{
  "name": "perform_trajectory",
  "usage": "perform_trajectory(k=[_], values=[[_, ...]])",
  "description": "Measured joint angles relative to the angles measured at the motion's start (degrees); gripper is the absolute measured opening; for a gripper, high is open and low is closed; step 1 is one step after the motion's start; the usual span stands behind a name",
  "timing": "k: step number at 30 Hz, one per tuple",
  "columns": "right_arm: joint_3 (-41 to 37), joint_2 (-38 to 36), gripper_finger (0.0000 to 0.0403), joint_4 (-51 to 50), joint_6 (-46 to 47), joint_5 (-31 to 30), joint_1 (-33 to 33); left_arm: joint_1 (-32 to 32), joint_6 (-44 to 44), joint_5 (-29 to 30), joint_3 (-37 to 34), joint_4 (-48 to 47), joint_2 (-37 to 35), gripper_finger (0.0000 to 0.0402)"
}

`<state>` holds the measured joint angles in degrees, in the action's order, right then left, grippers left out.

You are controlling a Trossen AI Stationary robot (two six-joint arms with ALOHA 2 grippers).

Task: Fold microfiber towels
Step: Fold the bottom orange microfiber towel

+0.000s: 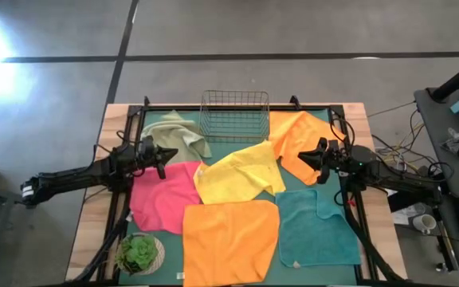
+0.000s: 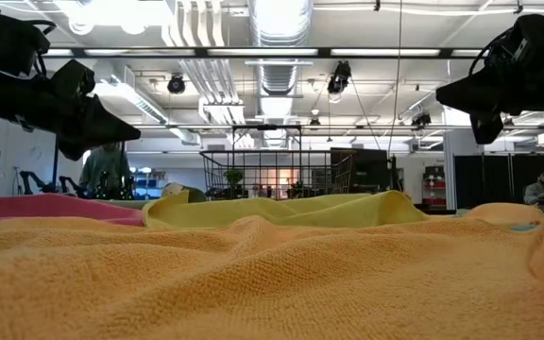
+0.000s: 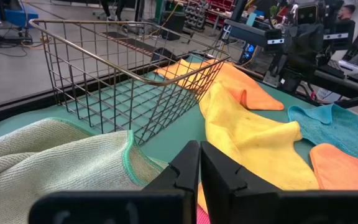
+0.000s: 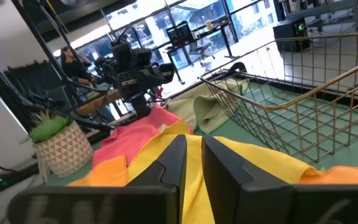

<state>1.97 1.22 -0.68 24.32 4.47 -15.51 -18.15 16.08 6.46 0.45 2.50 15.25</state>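
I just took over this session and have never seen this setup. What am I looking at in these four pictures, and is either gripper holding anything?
Two dark robot arms work at one table. The overhead picture shows it all: the left gripper hovers by the sage towel, the right gripper over an orange towel. Both are nearly shut and hold nothing.

Also on the green mat lie unfolded yellow, pink, teal and a second orange towel, plus a wire basket and a small potted plant.

The table-level picture looks across the towels. The other two come from cameras on each wrist, looking past that arm's own fingers.
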Motion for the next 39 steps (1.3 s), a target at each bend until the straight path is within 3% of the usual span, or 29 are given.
perform_trajectory(k=[6, 11, 19, 21, 27, 32, 36, 39], values=[[0.01, 0.00, 0.0043, 4.03, 8.02, 0.01, -0.02, 0.00, 0.01, 0.00, 0.02, 0.00, 0.00, 0.0000], [0.01, -0.01, 0.0043, 7.10, 9.57, -0.58, -0.02, 0.00, 0.00, 0.00, 0.02, 0.00, -0.02, 0.0000], [0.45, 0.01, 0.0043, 25.57, 19.97, -2.95, 0.00, 0.00, 0.02, 0.00, 0.02, 0.00, 0.00, 0.0000], [2.85, 0.01, 0.0043, 25.88, 20.22, -4.50, 0.00, 0.00, 0.00, 0.00, 0.02, 0.00, -0.02, 0.0000], [16.02, 3.77, 0.0046, 15.68, 16.50, -5.54, 0.00, 0.00, 0.00, -0.02, 0.00, 0.00, -0.02, 0.0000], [29.44, 11.53, 0.0059, -2.02, 14.56, -4.34, 0.00, 0.01, 0.01, 0.00, 0.01, 0.00, -0.01, 0.0000], [38.72, 19.07, 0.0063, -20.10, 14.51, 2.01, 0.00, 0.00, 0.00, 0.00, 0.02, 0.01, -0.02, 0.0000], [42.75, 24.88, 0.0063, -26.19, 14.45, 9.25, 0.43, 0.00, 0.00, 0.00, 0.02, 0.01, -0.01, 0.0000]])
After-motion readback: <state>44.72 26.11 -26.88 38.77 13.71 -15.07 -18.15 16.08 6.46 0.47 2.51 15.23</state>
